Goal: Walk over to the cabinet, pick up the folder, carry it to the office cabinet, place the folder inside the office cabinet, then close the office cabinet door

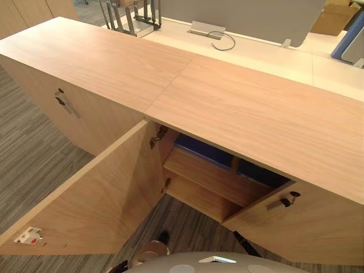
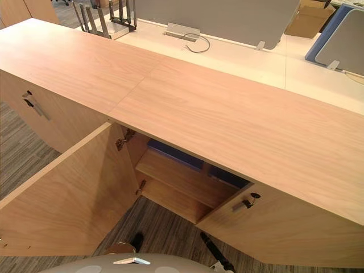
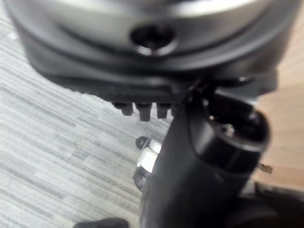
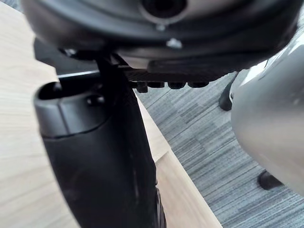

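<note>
The wooden office cabinet [image 1: 244,108] stands right in front of me, low, with a long flat top. Its left door [image 1: 96,199] is swung wide open toward me; the right door [image 1: 307,227] is shut, with a dark handle [image 1: 282,201]. On the upper shelf inside lies a blue folder [image 1: 205,151], with another dark blue item [image 1: 261,173] beside it. My left hand [image 3: 199,180] hangs over the grey carpet beside the wood, fingers relaxed and holding nothing. My right hand [image 4: 95,166] hangs by a wooden panel, also holding nothing.
A neighbouring cabinet door with a handle [image 1: 67,103] is shut at the left. Behind the cabinet runs a pale desk with a metal file rack [image 1: 133,17], a cable box [image 1: 207,29] and a cardboard box [image 1: 330,17]. Striped grey carpet [image 1: 28,165] covers the floor.
</note>
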You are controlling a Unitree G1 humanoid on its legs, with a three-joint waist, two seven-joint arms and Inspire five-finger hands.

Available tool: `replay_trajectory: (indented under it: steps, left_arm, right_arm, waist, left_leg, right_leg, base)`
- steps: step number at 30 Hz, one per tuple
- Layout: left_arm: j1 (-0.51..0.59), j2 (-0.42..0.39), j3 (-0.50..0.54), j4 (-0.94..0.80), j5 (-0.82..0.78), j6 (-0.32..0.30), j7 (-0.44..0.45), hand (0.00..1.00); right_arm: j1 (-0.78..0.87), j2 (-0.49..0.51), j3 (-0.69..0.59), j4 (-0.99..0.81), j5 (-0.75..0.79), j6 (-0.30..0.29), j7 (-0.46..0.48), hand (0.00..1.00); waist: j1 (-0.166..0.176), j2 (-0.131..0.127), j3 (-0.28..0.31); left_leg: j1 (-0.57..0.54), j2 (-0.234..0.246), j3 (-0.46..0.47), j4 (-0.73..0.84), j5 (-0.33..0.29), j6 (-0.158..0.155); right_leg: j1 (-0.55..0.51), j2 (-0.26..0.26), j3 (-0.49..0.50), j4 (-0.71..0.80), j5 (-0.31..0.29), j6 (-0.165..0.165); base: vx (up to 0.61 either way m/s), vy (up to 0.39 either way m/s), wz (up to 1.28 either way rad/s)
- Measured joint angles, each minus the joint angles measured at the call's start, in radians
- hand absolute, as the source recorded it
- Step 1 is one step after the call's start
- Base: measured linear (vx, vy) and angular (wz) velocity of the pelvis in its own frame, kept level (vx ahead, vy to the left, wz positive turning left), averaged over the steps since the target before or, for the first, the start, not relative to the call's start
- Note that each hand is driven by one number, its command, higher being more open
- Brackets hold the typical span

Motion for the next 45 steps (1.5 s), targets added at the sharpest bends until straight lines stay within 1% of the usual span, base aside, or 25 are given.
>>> replay_trajectory:
  steps: [5, 7, 9, 10, 11, 12, 13, 14, 15, 16, 17, 18, 19, 20, 21, 22, 23, 26, 28, 30, 31, 33, 35, 39, 45]
  left_arm:
    - [-0.002, 0.024, -0.039, -0.002, -0.029, 0.005, 0.0, 1.0]
    - [0.0, 0.029, -0.048, -0.025, -0.029, 0.007, 0.0, 1.0]
    - [0.0, 0.037, -0.057, -0.068, -0.028, 0.02, 0.0, 1.0]
    - [0.001, 0.028, -0.04, -0.081, -0.025, 0.023, 0.0, 1.0]
    - [0.003, 0.02, -0.018, -0.082, -0.016, 0.027, 0.002, 1.0]
    - [0.006, 0.019, -0.012, -0.083, -0.015, 0.027, 0.002, 1.0]
    - [0.008, 0.016, 0.01, -0.093, -0.015, 0.025, -0.001, 1.0]
    - [0.009, -0.003, 0.031, -0.093, -0.015, 0.025, -0.003, 1.0]
    - [0.011, -0.024, 0.039, -0.092, -0.014, 0.025, -0.004, 1.0]
    - [0.011, -0.041, 0.043, -0.089, -0.005, 0.025, -0.003, 1.0]
    - [-0.004, -0.06, 0.043, -0.049, 0.054, 0.024, 0.005, 1.0]
    - [-0.03, -0.052, 0.046, -0.015, 0.062, 0.024, 0.007, 1.0]
    - [-0.049, -0.039, 0.08, 0.023, 0.063, 0.024, 0.011, 1.0]
    - [-0.029, -0.044, 0.106, 0.026, 0.056, 0.023, 0.012, 1.0]
    - [-0.017, -0.058, 0.127, 0.026, 0.055, 0.023, 0.015, 1.0]
    - [-0.021, -0.067, 0.129, 0.026, 0.058, 0.023, 0.017, 1.0]
    - [-0.026, -0.084, 0.117, 0.031, 0.077, 0.022, 0.027, 1.0]
    - [-0.009, -0.072, 0.122, 0.033, 0.08, 0.013, 0.032, 1.0]
    - [-0.012, -0.072, 0.105, 0.041, 0.083, -0.003, 0.036, 1.0]
    - [-0.037, -0.057, 0.098, 0.096, 0.086, -0.016, 0.036, 1.0]
    - [-0.069, -0.059, 0.1, 0.156, 0.097, -0.021, 0.036, 1.0]
    - [-0.092, -0.063, 0.11, 0.23, 0.108, -0.036, 0.054, 1.0]
    - [-0.125, -0.074, 0.161, 0.28, 0.107, -0.049, 0.078, 1.0]
    - [-0.142, -0.108, 0.22, 0.348, 0.1, -0.064, 0.102, 1.0]
    - [-0.148, -0.102, 0.22, 0.359, 0.063, -0.068, 0.108, 1.0]
  right_arm:
    - [0.002, 0.001, -0.028, 0.002, -0.041, 0.0, -0.015, 1.0]
    - [-0.001, 0.002, -0.028, 0.001, -0.042, 0.0, -0.015, 1.0]
    - [-0.012, 0.006, -0.037, 0.002, -0.078, 0.0, -0.015, 1.0]
    - [-0.028, 0.006, -0.044, 0.004, -0.078, 0.001, -0.016, 1.0]
    - [-0.034, 0.007, -0.058, 0.005, -0.078, 0.001, -0.017, 1.0]
    - [-0.035, 0.008, -0.06, 0.005, -0.078, 0.0, -0.019, 1.0]
    - [-0.029, 0.01, -0.07, 0.005, -0.078, -0.004, -0.018, 1.0]
    - [-0.026, 0.01, -0.1, -0.004, -0.078, -0.006, -0.015, 1.0]
    - [-0.013, 0.007, -0.122, -0.018, -0.077, -0.006, -0.015, 1.0]
    - [-0.005, 0.004, -0.131, -0.028, -0.077, -0.007, -0.016, 1.0]
    - [-0.001, -0.001, -0.157, -0.026, -0.076, -0.006, -0.017, 1.0]
    - [-0.005, 0.008, -0.153, -0.011, -0.076, -0.003, -0.017, 1.0]
    - [-0.01, 0.015, -0.145, 0.026, -0.076, -0.004, -0.007, 1.0]
    - [-0.009, 0.015, -0.154, 0.026, -0.076, -0.009, -0.008, 1.0]
    - [-0.002, 0.014, -0.169, 0.025, -0.076, -0.017, -0.008, 1.0]
    - [0.001, 0.01, -0.182, 0.019, -0.075, -0.021, -0.007, 1.0]
    - [-0.009, 0.002, -0.2, 0.018, -0.075, -0.024, -0.009, 1.0]
    - [-0.018, 0.007, -0.178, 0.033, -0.075, -0.011, 0.013, 1.0]
    - [-0.024, 0.008, -0.175, 0.036, -0.076, -0.01, 0.018, 1.0]
    - [-0.04, 0.01, -0.169, 0.045, -0.076, -0.008, 0.027, 1.0]
    - [-0.043, 0.013, -0.148, 0.027, -0.075, -0.01, 0.027, 1.0]
    - [-0.043, 0.014, -0.138, 0.024, -0.074, -0.021, 0.024, 1.0]
    - [-0.043, 0.015, -0.139, 0.037, -0.075, -0.017, 0.023, 1.0]
    - [-0.019, 0.014, -0.167, 0.053, -0.075, -0.024, 0.02, 1.0]
    - [-0.012, 0.015, -0.201, 0.082, -0.073, -0.019, 0.022, 1.0]
  waist:
    - [-0.009, 0.0, 0.0]
    - [-0.006, 0.005, 0.006]
    - [-0.012, 0.016, 0.032]
    - [-0.019, 0.036, 0.043]
    - [-0.031, 0.045, 0.049]
    - [-0.043, 0.033, 0.048]
    - [-0.043, 0.032, 0.062]
    - [-0.032, 0.052, 0.063]
    - [-0.022, 0.077, 0.058]
    - [-0.02, 0.101, 0.052]
    - [-0.047, 0.123, 0.051]
    - [-0.075, 0.089, 0.049]
    - [-0.089, 0.044, 0.051]
    - [-0.061, 0.052, 0.048]
    - [-0.05, 0.069, 0.045]
    - [-0.052, 0.086, 0.039]
    - [-0.059, 0.108, 0.037]
    - [-0.06, 0.079, 0.027]
    - [-0.06, 0.079, 0.024]
    - [-0.07, 0.059, 0.011]
    - [-0.071, 0.051, 0.005]
    - [-0.082, 0.054, 0.009]
    - [-0.09, 0.03, 0.028]
    - [-0.099, 0.038, 0.024]
    - [-0.098, 0.044, 0.02]
  left_leg:
    - [0.003, -0.001, -0.046, -0.017, 0.04, -0.017]
    - [-0.018, -0.008, -0.025, 0.011, 0.051, -0.014]
    - [-0.068, 0.023, 0.169, 0.091, 0.008, 0.077]
    - [-0.114, 0.088, 0.344, 0.16, -0.041, 0.141]
    - [-0.124, 0.124, 0.447, 0.165, -0.072, 0.186]
    - [-0.123, 0.134, 0.487, 0.16, -0.083, 0.196]
    - [-0.172, 0.178, 0.577, 0.324, -0.111, 0.174]
    - [-0.216, 0.225, 0.627, 0.492, -0.128, 0.18]
    - [-0.219, 0.254, 0.645, 0.562, -0.123, 0.185]
    - [-0.212, 0.252, 0.652, 0.548, -0.137, 0.155]
    - [-0.182, 0.165, 0.576, 0.398, -0.143, 0.117]
    - [-0.172, 0.103, 0.541, 0.318, -0.085, 0.123]
    - [-0.164, 0.097, 0.615, 0.382, -0.159, 0.151]
    - [-0.145, 0.164, 0.641, 0.513, -0.221, 0.122]
    - [-0.09, 0.247, 0.641, 0.566, -0.244, 0.07]
    - [-0.061, 0.276, 0.637, 0.539, -0.264, 0.027]
    - [-0.034, 0.248, 0.638, 0.456, -0.281, -0.007]
    - [-0.037, 0.179, 0.631, 0.367, -0.256, 0.033]
    - [-0.036, 0.16, 0.621, 0.328, -0.245, 0.051]
    - [-0.028, 0.128, 0.634, 0.199, -0.163, 0.069]
    - [0.0, 0.114, 0.657, 0.008, -0.054, 0.067]
    - [0.067, 0.094, 0.671, -0.23, 0.08, 0.064]
    - [0.06, 0.088, 0.68, -0.23, 0.101, 0.06]
    - [0.078, 0.099, 0.697, -0.23, 0.132, 0.063]
    - [0.086, 0.084, 0.732, -0.23, 0.127, 0.074]
  right_leg:
    - [0.013, 0.012, -0.026, -0.001, 0.005, -0.001]
    - [0.016, 0.011, -0.05, 0.003, 0.006, -0.001]
    - [0.029, 0.012, -0.092, 0.01, 0.006, -0.001]
    - [0.034, 0.027, -0.119, 0.011, 0.007, -0.004]
    - [0.048, 0.027, -0.148, -0.012, 0.022, -0.03]
    - [0.059, 0.021, -0.155, -0.031, 0.033, -0.049]
    - [0.062, -0.006, -0.188, -0.054, 0.031, -0.062]
    - [0.061, -0.006, -0.244, -0.055, 0.016, -0.049]
    - [0.062, -0.006, -0.27, -0.043, -0.001, -0.021]
    - [0.064, 0.003, -0.286, -0.023, -0.015, -0.005]
    - [0.031, -0.002, -0.303, 0.019, -0.065, -0.038]
    - [0.025, -0.009, -0.282, -0.02, -0.066, -0.054]
    - [0.032, -0.045, -0.302, -0.075, 0.001, -0.035]
    - [0.03, -0.052, -0.329, -0.073, 0.017, -0.015]
    - [0.031, -0.052, -0.352, -0.076, 0.025, -0.003]
    - [0.031, -0.051, -0.366, -0.072, 0.028, 0.001]
    - [0.023, -0.058, -0.384, -0.067, 0.037, 0.018]
    - [-0.004, -0.073, -0.368, -0.117, 0.072, 0.019]
    - [-0.015, -0.081, -0.362, -0.123, 0.106, 0.025]
    - [-0.079, -0.102, -0.348, -0.107, 0.147, 0.028]
    - [-0.148, -0.106, -0.343, -0.109, 0.225, 0.034]
    - [-0.196, -0.09, -0.338, -0.119, 0.246, 0.028]
    - [-0.189, -0.094, -0.34, -0.146, 0.214, 0.023]
    - [-0.184, -0.092, -0.348, -0.146, 0.206, 0.027]
    - [-0.171, -0.093, -0.29, -0.183, 0.208, 0.067]
  base:
    - [0.03, -0.018, 0.29]
    - [-0.01, 0.003, 0.41]
    - [-0.05, 0.004, 0.56]
    - [-0.08, -0.034, 0.76]
    - [-0.07, -0.032, 0.85]
    - [-0.08, 0.054, 0.98]
    - [-0.15, 0.16, 0.79]
    - [-0.16, 0.186, 0.72]
    - [-0.13, 0.145, 0.5]
    - [-0.09, 0.143, 1.19]
    - [-0.07, 0.112, 1.67]
    - [-0.18, 0.121, 2.35]
    - [-0.14, 0.052, 1.45]
    - [-0.17, 0.116, 1.02]
    - [-0.06, 0.124, 0.43]
    - [-0.05, 0.266, 0.81]
    - [-0.07, 0.334, 0.84]
    - [-0.13, 0.271, 0.46]
    - [-0.19, 0.181, 0.12]
    - [-0.24, 0.107, -0.16]
    - [-0.29, 0.065, -0.39]
    - [-0.23, 0.047, -0.31]
    - [-0.17, -0.031, -0.07]
    - [-0.16, -0.016, -0.09]
    - [-0.05, 0.075, -0.14]
